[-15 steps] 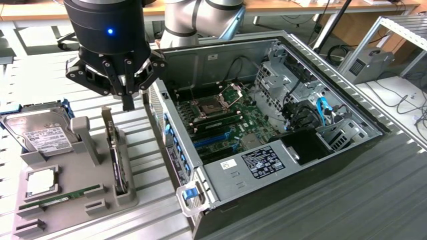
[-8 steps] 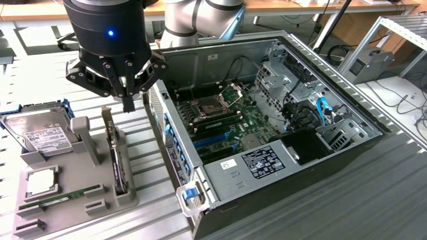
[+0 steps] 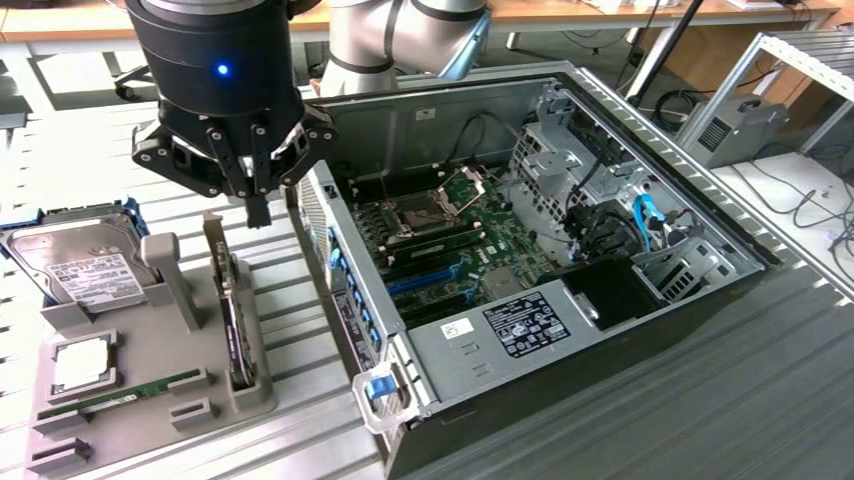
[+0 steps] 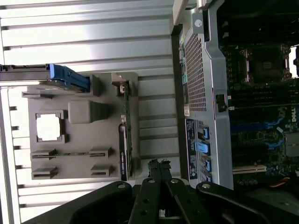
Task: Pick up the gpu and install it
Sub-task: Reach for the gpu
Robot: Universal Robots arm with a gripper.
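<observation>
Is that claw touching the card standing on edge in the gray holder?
Apart. The wrist view shows the gripper off to one side of the gpu, with a clear gap between.

Open computer case (image 3: 400, 125) (image 4: 196, 65) on a slatted metal table (image 3: 694, 420) (image 4: 93, 37). Shows its motherboard (image 3: 514, 240) (image 4: 261, 116) inside, blue cables (image 3: 649, 222) near the drive bays. Just beside the case, on the exterior view's left, a grey holder tray (image 3: 134, 345) (image 4: 79, 135). Carries, on the half away from the case, a hard drive (image 3: 83, 268) with white label, a CPU chip (image 3: 83, 366) (image 4: 49, 127) and a RAM stick (image 3: 120, 396) standing on edge.
</observation>
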